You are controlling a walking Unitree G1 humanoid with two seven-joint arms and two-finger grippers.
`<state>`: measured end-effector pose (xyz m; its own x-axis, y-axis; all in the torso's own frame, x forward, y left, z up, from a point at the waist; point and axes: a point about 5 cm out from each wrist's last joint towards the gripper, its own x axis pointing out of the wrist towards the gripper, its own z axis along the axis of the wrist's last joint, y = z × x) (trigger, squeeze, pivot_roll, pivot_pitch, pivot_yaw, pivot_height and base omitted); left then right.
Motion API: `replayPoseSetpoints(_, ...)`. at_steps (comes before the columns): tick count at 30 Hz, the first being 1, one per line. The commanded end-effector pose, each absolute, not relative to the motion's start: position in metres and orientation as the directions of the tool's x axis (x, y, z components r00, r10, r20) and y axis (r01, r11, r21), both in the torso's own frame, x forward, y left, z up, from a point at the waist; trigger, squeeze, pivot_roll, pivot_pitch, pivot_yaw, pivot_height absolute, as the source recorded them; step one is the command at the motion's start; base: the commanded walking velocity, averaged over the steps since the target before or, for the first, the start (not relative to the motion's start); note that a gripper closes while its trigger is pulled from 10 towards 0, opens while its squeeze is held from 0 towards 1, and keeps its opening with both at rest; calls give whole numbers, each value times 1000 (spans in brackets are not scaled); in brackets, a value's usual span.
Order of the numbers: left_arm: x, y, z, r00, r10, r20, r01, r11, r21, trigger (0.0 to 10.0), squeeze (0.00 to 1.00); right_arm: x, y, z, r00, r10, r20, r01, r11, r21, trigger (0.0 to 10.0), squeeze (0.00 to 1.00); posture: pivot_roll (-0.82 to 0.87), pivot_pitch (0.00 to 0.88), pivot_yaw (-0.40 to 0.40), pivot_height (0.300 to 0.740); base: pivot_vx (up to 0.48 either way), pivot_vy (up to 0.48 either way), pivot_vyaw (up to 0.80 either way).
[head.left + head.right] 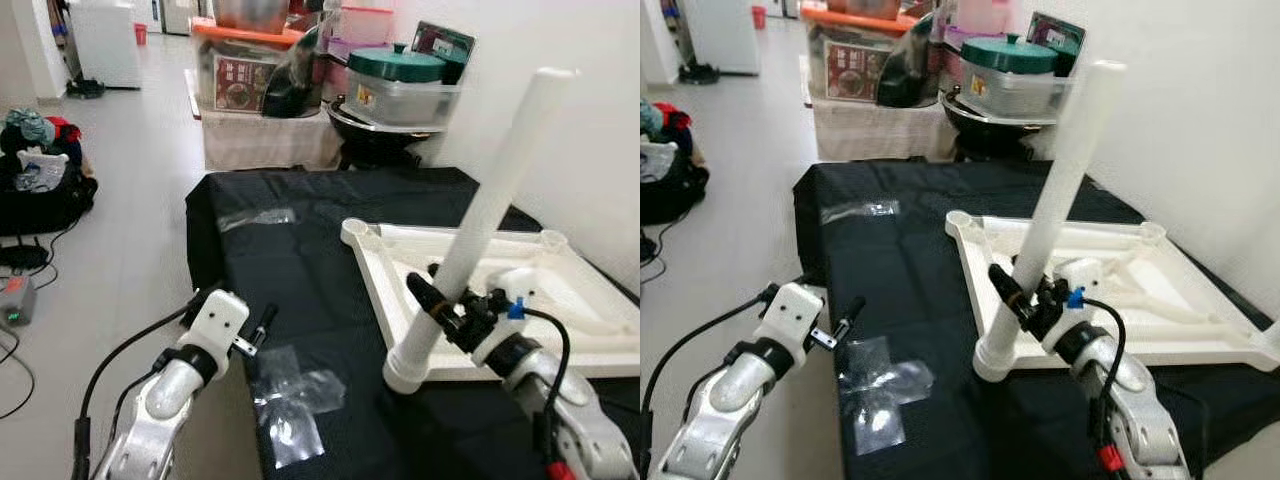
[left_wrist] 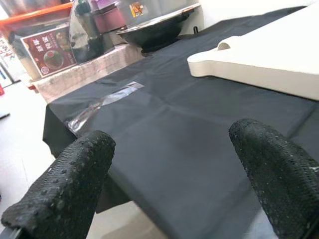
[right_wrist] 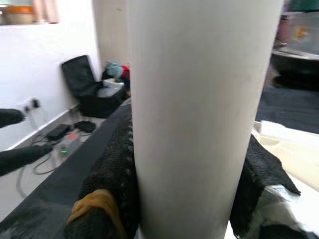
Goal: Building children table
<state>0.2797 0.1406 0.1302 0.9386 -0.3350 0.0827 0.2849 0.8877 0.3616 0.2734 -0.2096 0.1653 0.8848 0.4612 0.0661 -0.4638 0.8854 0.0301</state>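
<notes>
Right gripper, jaws pinching tilted white table leg at upturned tabletop corner, left gripper beside, jaws spread above black-clothed desk.

I can't read any text from here. The red label on the clear storage box carries print and a picture of a dish, but the lettering is too small to make out. A yellow sticker on the container under the green lid is equally illegible.
</notes>
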Motion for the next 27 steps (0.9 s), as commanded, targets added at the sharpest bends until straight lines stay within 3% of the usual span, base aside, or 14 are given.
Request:
replayPoseSetpoints(1, 279, 144, 127, 943, -323, 74, 276, 888, 367, 10000, 0, 271, -221, 145, 910, 412, -54, -411, 911, 30, 10000, 0, 56, 0, -128, 740, 0, 0, 0)
replayPoseSetpoints(14, 278, 145, 128, 944, -320, 77, 275, 897, 345, 10000, 0, 260, -229, 140, 896, 437, -83, -433, 899, 67, 10000, 0, 44, 0, -119, 740, 0, 0, 0)
replayPoseSetpoints(18, 280, 144, 127, 942, -327, 76, 283, 895, 345, 10000, 0, 255, -257, 136, 935, 337, -113, -331, 941, 65, 10000, 0, 30, 0, -107, 740, 0, 0, 0)
replayPoseSetpoints(20, 280, 144, 127, 942, -327, 76, 283, 895, 345, 10000, 0, 255, -257, 136, 935, 337, -113, -331, 941, 65, 10000, 0, 30, 0, -107, 740, 0, 0, 0)
replayPoseSetpoints(23, 280, 143, 127, 940, -332, 74, 288, 893, 345, 10000, 0, 251, -296, 134, 977, 167, -134, -162, 986, 46, 10000, 0, 27, 0, -104, 740, 0, 0, 0)
replayPoseSetpoints(27, 280, 143, 127, 940, -334, 71, 291, 892, 346, 10000, 0, 246, -322, 136, 990, 42, -131, -37, 999, 37, 10000, 0, 26, 0, -106, 740, 0, 0, 0)
